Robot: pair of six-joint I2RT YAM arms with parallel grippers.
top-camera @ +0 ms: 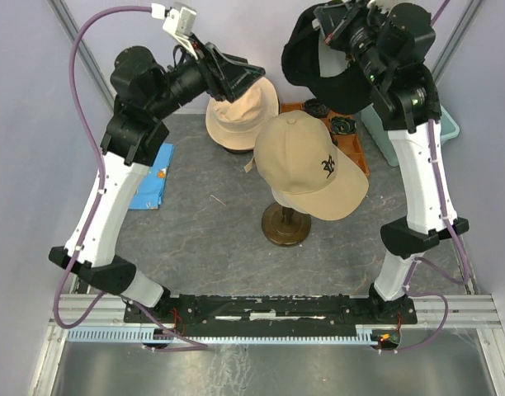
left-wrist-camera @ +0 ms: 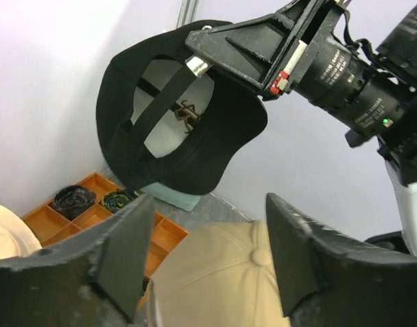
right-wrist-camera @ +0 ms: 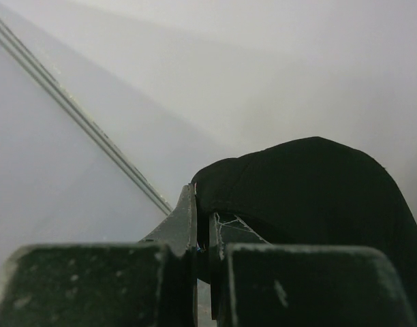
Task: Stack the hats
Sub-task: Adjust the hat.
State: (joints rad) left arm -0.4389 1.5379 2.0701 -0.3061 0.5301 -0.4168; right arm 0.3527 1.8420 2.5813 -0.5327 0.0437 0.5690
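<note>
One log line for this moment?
right gripper shut on black cap, aloft | left gripper open, empty | tan cap on stand

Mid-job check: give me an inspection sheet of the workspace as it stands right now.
Surface: grey mottled tabletop.
Job's things: tan cap sits on the stand; beige hat behind it; black cap held up in the air.
Clutter: orange tray with dark coils; teal tub; blue printed item.
Grippers: left gripper open, empty, above the tan cap; right gripper shut on the black cap.
Cables: purple cables run along both arms, away from the hats.
Surroundings: pale walls.
</note>
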